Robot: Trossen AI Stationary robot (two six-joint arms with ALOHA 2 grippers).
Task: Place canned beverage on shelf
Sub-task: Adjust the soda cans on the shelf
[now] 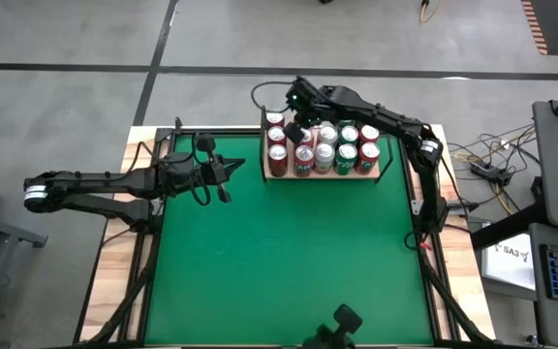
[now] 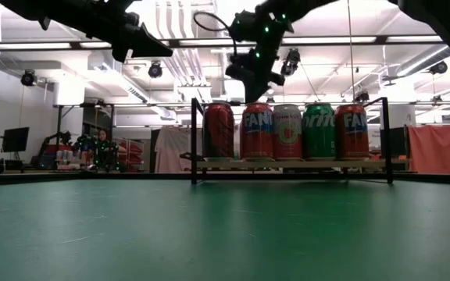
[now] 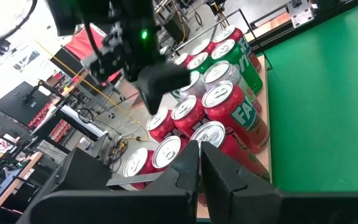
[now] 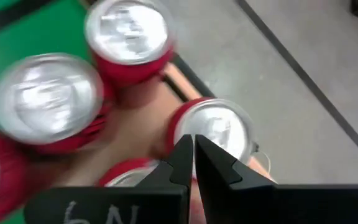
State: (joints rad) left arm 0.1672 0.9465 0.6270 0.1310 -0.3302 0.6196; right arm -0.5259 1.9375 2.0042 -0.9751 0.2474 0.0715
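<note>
Now the right gripper hangs above the cans on the shelf, fingers closed, holding nothing; the left gripper is closed and empty too.

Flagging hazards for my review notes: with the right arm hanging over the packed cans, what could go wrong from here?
1. The right gripper, shut and empty, hovers just above the cans crowded on the shelf; dropping or swinging sideways might tip one, and its neighbours could follow.
2. The cans along the shelf's table-side edge could be pushed off.
3. The left gripper, shut over the green table beside the shelf, could clip it if it advances.
</note>
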